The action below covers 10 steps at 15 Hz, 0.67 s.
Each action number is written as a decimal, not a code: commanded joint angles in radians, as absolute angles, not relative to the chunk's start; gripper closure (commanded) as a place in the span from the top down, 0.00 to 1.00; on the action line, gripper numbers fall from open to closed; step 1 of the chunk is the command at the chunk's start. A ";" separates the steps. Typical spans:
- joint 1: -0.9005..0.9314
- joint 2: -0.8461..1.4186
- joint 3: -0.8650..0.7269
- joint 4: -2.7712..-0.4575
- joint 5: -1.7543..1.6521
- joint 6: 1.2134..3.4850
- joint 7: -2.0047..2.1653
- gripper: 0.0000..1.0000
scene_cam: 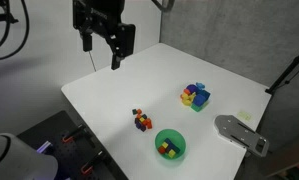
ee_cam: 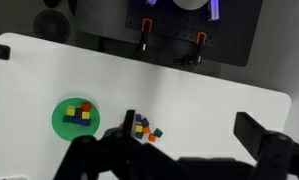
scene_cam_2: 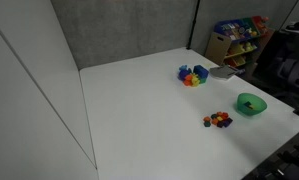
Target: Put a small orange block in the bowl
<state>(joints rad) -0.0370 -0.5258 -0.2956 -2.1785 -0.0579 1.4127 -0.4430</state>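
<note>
Lower the wide-open, empty gripper point(scene_cam: 102, 55) squarely over the small orange block point(ee_cam: 155, 132), pinching it clear of its neighbouring blocks point(ee_cam: 139, 123) beside the green bowl point(scene_cam: 158, 141).

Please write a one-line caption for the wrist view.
Open gripper high over a white table: green bowl holding blocks, loose block pile beside it.

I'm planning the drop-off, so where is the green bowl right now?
In an exterior view the bowl sits by the table's near edge, between the small block pile and the grey flat object; it holds a few blocks.
</note>
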 commanded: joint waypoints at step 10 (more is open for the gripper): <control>-0.039 -0.480 -0.237 -2.177 -0.047 1.514 -0.420 1.00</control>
<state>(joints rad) -0.0369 -0.5061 -0.2646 -2.1809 -0.0571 1.4680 -0.4388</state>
